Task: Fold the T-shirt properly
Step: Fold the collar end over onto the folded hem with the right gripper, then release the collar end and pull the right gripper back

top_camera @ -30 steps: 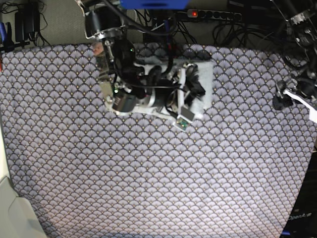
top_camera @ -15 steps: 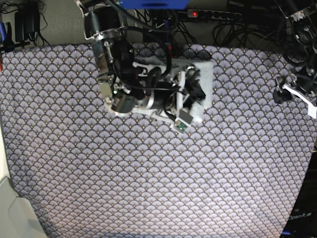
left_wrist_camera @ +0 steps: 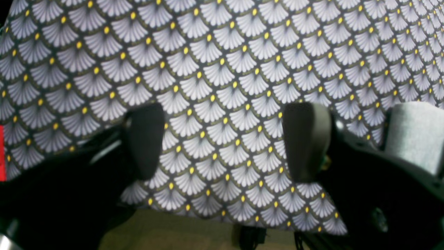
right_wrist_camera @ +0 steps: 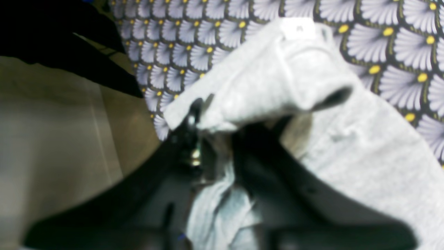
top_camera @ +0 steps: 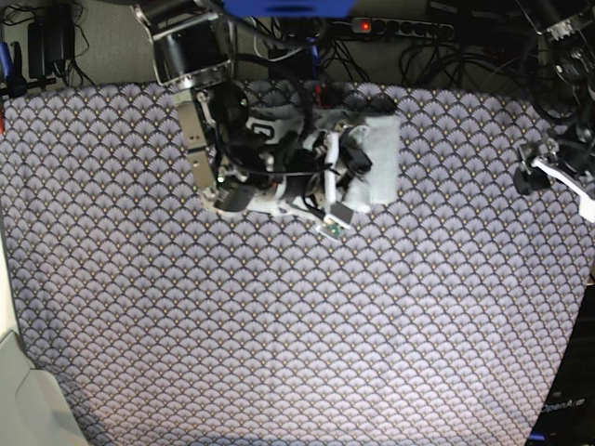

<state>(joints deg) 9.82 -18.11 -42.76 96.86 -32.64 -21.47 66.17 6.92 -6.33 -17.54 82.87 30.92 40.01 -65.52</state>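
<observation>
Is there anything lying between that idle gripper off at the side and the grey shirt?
Nothing visible does. Only bare patterned tablecloth lies between the left gripper and the folded T-shirt. The left wrist view shows its jaws apart, nothing between them. The right gripper is already on the T-shirt.

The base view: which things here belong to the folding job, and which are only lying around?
Belong to the job:
- light grey cotton T-shirt, folded small at the far edge
- right gripper, among its folds
- left gripper, open, off to the side over bare cloth

Only lying around:
- purple-grey fan-scale patterned tablecloth
- black power strip with red light
- tangled black cables
</observation>
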